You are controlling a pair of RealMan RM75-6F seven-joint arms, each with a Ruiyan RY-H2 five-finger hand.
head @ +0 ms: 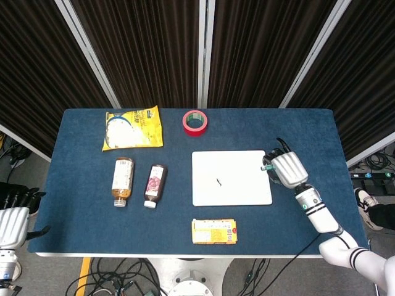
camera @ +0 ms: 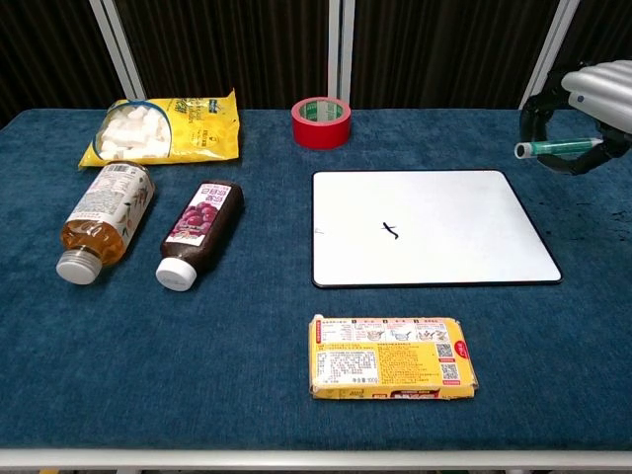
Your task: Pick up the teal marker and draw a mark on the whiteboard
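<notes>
My right hand (head: 287, 169) (camera: 588, 104) hovers just off the whiteboard's right edge and grips the teal marker (camera: 555, 148) (head: 266, 166), which lies roughly level with its end pointing left. The white whiteboard (head: 231, 177) (camera: 430, 227) lies flat in the middle of the table and bears a small black mark (head: 218, 181) (camera: 391, 231) near its centre. My left hand (head: 13, 217) hangs off the table's lower left corner in the head view, holding nothing; its black fingers are spread.
A red tape roll (head: 195, 121) sits behind the whiteboard. A yellow snack bag (head: 133, 127) lies at the back left, two bottles (head: 122, 180) (head: 155, 184) lie left of the board, and a yellow box (head: 213, 231) rests near the front edge.
</notes>
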